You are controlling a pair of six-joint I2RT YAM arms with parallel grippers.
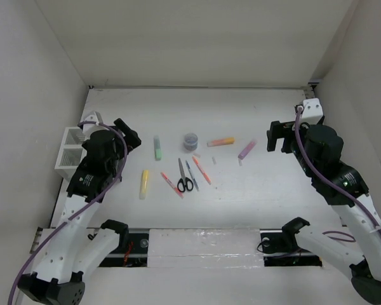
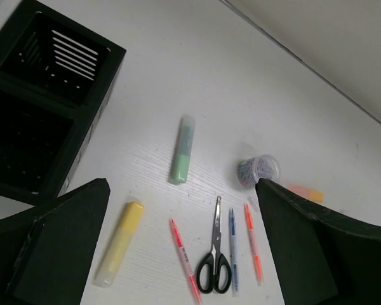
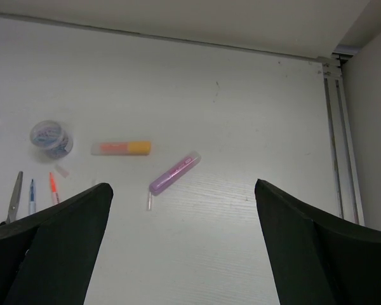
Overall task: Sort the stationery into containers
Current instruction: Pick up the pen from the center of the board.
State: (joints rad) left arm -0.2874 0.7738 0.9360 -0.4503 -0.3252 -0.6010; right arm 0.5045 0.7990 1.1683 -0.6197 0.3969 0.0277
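**Both grippers spread, stationery loose on the table**

The white table (image 1: 241,114) carried everything, walled in on three sides. The left arm (image 1: 89,184) reached up the left side and the right arm (image 1: 343,181) up the right, each ending above the table.

The left gripper (image 1: 128,135) had its fingers spread wide and held nothing. The right gripper (image 1: 273,136) was the same, with both fingers well apart and nothing between them. Both faced the middle of the table, well apart from each other.

The white box (image 1: 68,152), with two compartments, stood at the far left edge, partly hidden by the left arm. The left wrist view showed a black box (image 2: 44,95) with slatted sides, just beyond that gripper's left finger. Nothing could be seen inside either box.

All the stationery lay flat on the table between the grippers:

- The scissors (image 1: 185,176) lay closed in the middle, with the handles toward the arms.
- The green highlighter (image 1: 157,147) and yellow highlighter (image 1: 144,183) lay to their left.
- The orange highlighter (image 1: 220,142) and purple highlighter (image 1: 247,149) lay to their right.
- The red pen (image 1: 171,185) lay just left of the scissors.
- The blue pen (image 1: 192,175) lay just right of them, and the orange pen (image 1: 202,169) lay beside it.
- The small round tub (image 1: 190,141) stood beyond the scissors' tips, between the green and orange highlighters.
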